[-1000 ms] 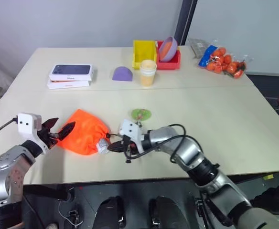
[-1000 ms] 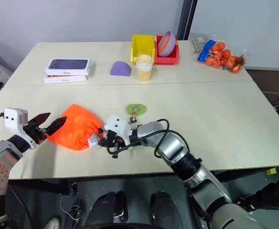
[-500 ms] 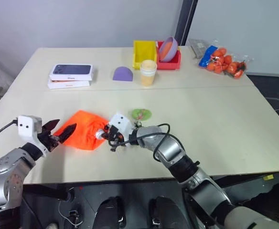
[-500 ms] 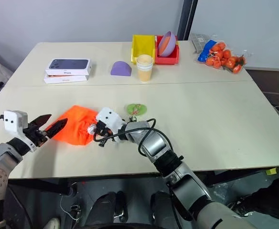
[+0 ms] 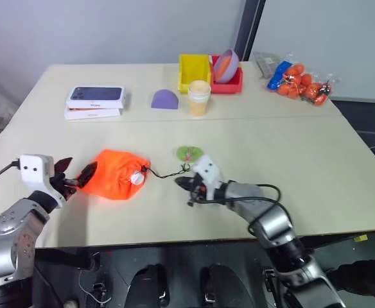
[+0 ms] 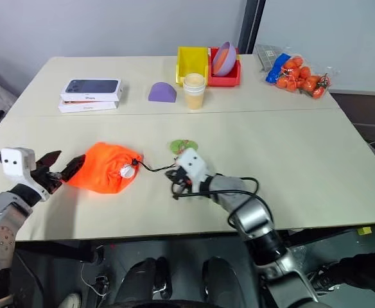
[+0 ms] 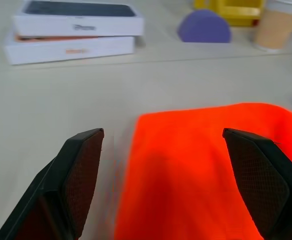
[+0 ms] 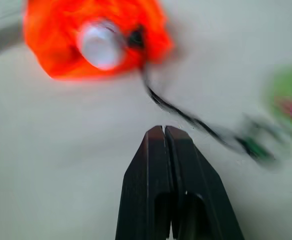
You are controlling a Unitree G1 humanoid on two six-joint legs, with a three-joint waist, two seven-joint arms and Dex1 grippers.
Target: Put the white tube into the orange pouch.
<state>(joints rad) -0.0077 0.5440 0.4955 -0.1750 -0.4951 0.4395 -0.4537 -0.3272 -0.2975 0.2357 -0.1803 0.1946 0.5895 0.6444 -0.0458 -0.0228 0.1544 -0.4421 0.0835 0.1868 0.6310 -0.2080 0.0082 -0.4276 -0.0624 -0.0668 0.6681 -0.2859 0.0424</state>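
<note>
- The white tube (image 5: 136, 179) sits in the mouth of the orange pouch (image 5: 110, 173), and I see just its round cap poking out.
- My left gripper (image 5: 76, 178) has its fingers wide apart at the pouch's back end.
- My right gripper (image 5: 189, 186) has its fingers pressed together, holding nothing.
- The cap points toward my right gripper, so I think that arm would push it in.
</note>
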